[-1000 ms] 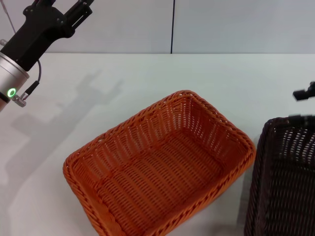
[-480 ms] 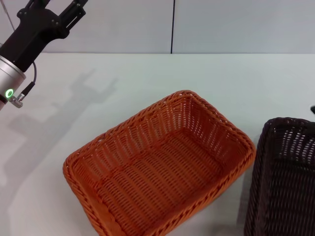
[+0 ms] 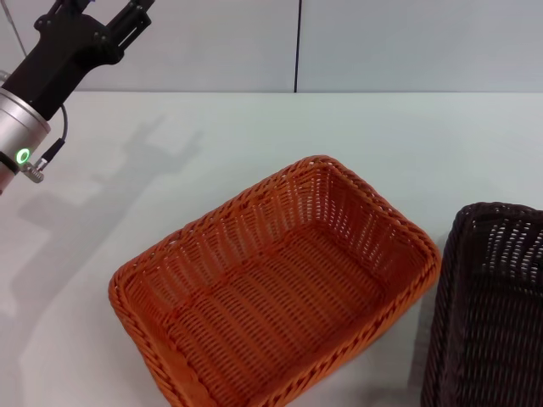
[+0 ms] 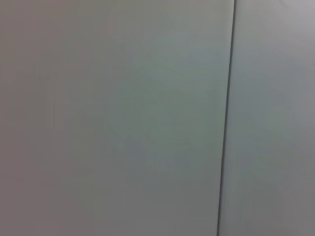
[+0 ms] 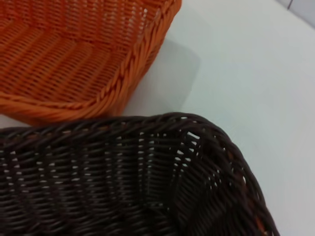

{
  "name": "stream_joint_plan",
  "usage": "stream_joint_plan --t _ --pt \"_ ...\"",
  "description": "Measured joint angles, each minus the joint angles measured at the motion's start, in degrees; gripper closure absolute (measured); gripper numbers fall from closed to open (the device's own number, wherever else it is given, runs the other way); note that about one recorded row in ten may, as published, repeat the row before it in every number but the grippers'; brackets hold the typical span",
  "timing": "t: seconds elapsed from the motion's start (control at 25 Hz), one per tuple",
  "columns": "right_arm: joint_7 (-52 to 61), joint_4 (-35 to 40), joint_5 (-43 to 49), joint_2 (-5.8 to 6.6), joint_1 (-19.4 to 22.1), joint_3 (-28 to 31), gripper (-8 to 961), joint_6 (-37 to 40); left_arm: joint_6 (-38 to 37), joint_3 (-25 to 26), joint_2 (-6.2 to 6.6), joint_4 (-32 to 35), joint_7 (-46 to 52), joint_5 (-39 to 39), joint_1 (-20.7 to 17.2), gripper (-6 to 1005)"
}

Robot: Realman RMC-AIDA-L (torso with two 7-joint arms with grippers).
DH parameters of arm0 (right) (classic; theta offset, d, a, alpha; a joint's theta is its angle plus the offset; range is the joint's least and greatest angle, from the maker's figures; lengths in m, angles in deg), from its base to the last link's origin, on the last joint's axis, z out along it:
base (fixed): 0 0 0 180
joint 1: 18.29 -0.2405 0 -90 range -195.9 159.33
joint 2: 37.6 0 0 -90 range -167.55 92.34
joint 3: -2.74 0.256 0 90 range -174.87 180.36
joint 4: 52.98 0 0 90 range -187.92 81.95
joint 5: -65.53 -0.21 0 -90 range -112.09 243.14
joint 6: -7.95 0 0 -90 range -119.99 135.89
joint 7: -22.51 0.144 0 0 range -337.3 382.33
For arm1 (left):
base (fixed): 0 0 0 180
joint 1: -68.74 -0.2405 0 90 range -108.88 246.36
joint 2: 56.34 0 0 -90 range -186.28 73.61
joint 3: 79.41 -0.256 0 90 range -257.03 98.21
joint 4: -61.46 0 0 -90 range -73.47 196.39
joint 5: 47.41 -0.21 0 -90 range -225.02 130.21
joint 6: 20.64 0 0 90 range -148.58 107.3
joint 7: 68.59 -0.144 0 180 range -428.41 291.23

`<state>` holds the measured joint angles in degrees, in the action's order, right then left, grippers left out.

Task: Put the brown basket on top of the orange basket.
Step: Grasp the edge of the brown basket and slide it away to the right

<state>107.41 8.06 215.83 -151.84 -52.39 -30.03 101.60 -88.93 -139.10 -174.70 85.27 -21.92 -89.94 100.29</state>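
Brown basket (image 3: 496,305) beside orange basket (image 3: 276,288), apart.

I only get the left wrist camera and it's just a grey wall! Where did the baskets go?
Observer: The orange basket sits on the white table, right in front of the robot, and it looks empty.
Operator: And the brown one?
Observer: The brown basket stands on the table to the orange one's right, not stacked yet.
Operator: Where's my claw, then?
Observer: The left claw is raised at the table's far left, away from both baskets.
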Motion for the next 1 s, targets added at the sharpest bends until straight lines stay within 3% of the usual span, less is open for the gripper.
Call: stream_joint_plan --t 0.32,0.44,0.56,0.6,0.76,0.84,0.92,1.0 --pt "-2.62 -1.95 -1.44 -0.61 0.42 0.25 357 -0.75 0.36 0.08 0.00 -1.47 -0.98 0.00 0.54 185" --pt "-2.41 -3.73 -1.53 0.25 -0.30 -0.10 393 0.32 0.36 -0.07 0.02 -1.56 -1.27 -0.01 0.66 185" --pt "-0.83 -6.58 -1.50 2.49 -1.55 0.09 447 2.28 0.36 -0.18 0.01 -1.59 -1.30 -0.01 0.69 185" --pt "-0.83 -6.58 -1.50 2.49 -1.55 0.09 454 2.28 0.35 -0.12 -0.01 -1.73 -1.31 -0.01 0.70 186" --pt "1.43 -8.54 -1.49 4.51 -3.16 0.50 483 4.21 0.32 0.06 -0.04 -2.26 -1.32 0.15 0.60 186" --pt "1.96 -8.56 -1.49 4.63 -3.37 0.40 497 4.34 0.17 0.07 -0.04 -2.29 -1.32 0.23 0.38 186" --pt "2.79 -8.58 -1.26 4.81 -3.76 0.08 650 4.66 -0.02 0.05 -0.03 -2.29 -1.32 0.24 0.27 186" --pt "3.27 -8.58 -0.66 4.93 -4.08 -0.13 672 5.00 -0.21 0.05 -0.02 -2.28 -1.30 0.25 0.03 186"
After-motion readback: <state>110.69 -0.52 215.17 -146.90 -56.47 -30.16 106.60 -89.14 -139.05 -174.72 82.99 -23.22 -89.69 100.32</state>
